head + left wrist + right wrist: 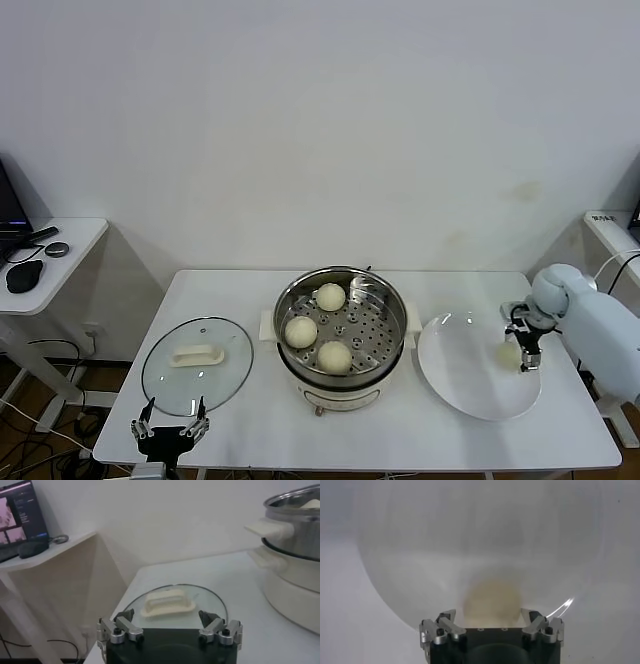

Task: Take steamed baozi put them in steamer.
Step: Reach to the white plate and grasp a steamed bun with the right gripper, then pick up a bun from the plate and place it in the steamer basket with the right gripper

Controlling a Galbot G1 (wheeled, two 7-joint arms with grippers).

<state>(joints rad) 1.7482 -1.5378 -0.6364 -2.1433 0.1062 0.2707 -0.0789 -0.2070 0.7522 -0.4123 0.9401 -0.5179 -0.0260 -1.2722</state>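
The steamer [395,300] stands mid-table with three steamed baozi [331,296] on its perforated tray. A fourth baozi [508,353] lies on the white plate [465,385] to the right. My right gripper [522,350] is down over that bun. In the right wrist view, the right gripper [489,614] is open, with the baozi [492,602] between its spread fingers on the plate [420,555]. My left gripper [172,412] waits open at the table's front left corner. In the left wrist view, that gripper [166,615] is empty and the steamer [295,535] is off to one side.
A round glass lid [197,365] with a white handle [167,602] lies flat on the table, left of the steamer and just beyond the left gripper. A side table [70,245] with a mouse and a laptop stands at far left.
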